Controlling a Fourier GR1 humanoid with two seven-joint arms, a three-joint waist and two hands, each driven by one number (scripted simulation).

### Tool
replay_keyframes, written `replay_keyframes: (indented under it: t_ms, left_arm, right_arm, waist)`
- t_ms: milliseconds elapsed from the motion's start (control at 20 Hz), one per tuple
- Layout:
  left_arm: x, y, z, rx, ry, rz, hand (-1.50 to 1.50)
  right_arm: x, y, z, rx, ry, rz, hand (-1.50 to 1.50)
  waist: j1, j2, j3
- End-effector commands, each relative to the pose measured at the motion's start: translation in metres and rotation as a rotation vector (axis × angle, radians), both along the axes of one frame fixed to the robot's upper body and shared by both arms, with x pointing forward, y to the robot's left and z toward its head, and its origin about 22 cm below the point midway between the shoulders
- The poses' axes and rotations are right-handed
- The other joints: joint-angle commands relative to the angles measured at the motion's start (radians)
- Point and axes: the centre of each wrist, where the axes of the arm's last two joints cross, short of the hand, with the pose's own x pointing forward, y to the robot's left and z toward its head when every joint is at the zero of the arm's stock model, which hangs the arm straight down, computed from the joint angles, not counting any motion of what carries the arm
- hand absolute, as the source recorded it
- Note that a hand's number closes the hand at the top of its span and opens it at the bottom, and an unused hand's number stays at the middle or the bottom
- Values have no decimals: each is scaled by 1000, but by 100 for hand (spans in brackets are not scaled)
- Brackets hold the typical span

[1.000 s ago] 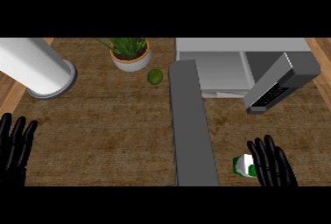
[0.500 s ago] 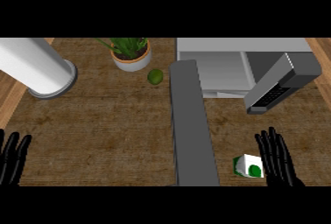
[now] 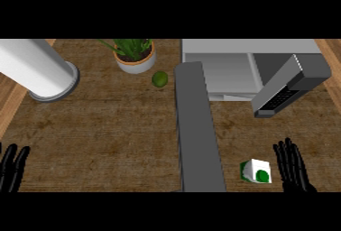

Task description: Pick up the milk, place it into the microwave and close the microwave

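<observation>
Both hands have sunk lower: right hand (image 3: pixel 295 169), fingers straight, stands just right of the milk (image 3: pixel 255 171). Left hand (image 3: pixel 11 167), fingers straight, is cut off at the view's edge. Microwave (image 3: pixel 250 67) door (image 3: pixel 288 85) hangs open.

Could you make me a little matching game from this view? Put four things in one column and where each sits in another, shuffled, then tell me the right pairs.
Things:
1. milk carton
2. potted plant
3. microwave
4. left hand

Places:
A. upper right of the counter, door swung open
B. lower left edge of the view, fingers straight
C. lower right, just left of the right hand
D. top middle, beside a small green fruit

Pairs: 1-C, 2-D, 3-A, 4-B
</observation>
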Motion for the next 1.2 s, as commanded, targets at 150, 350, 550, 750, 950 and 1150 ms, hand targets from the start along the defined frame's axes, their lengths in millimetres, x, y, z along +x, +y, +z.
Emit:
replay_keyframes:
  t_ms: [150, 350, 550, 750, 950, 1150]
  left_arm:
    - [-12, -1, 6, -13, -6, -19, -150]
    - [-6, -1, 7, -14, 5, 10, -150]
    - [-11, -3, 10, -12, 0, -7, -150]
    - [3, -1, -2, -14, -16, 6, -150]
    - [-5, -4, 16, -9, -3, -10, -150]
    - [-5, -11, -3, -10, -5, 0, -150]
  right_arm:
    - [6, -29, -35, -3, 20, -13, -150]
    - [-12, -21, -52, -30, 34, 33, -150]
    - [4, -23, -69, -57, -9, 34, -150]
    - [11, -39, -62, -55, -7, 36, -150]
    - [25, -35, -83, -57, 5, 26, -150]
    - [39, -36, -88, -106, 57, -56, -150]
  waist:
    - [3, 0, 0]
    - [-1, 0, 0]
    - [2, 0, 0]
    - [-1, 1, 0]
    - [1, 1, 0]
    - [2, 1, 0]
